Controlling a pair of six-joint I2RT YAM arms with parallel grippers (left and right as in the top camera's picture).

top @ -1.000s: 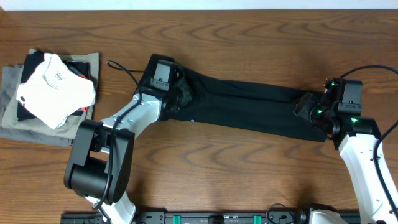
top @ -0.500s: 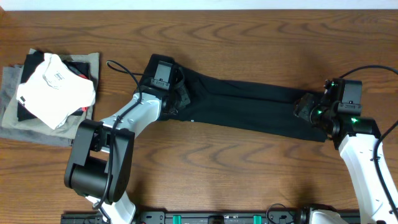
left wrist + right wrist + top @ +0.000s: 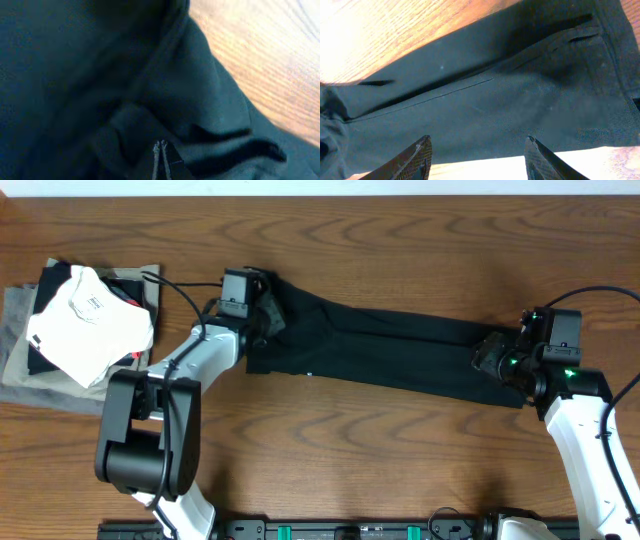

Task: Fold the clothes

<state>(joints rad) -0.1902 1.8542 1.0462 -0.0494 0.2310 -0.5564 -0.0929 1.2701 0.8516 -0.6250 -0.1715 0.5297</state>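
My left tool point(image 3: 161, 151), pinched shut on the left end of the black T-shirt point(image 3: 390, 352), has drawn it left and farther away, which I judge straightens the long band for folding. My right tool point(image 3: 479, 150) stands half-open over the right end, gripping nothing. The wooden tabletop point(image 3: 400, 240) has folded garments point(image 3: 90, 320) piled far left.

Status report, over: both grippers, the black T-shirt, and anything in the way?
Left gripper shut on black T-shirt, left end. Right gripper open above right end. It lies stretched in a long band. Folded pile far left, apart from it.
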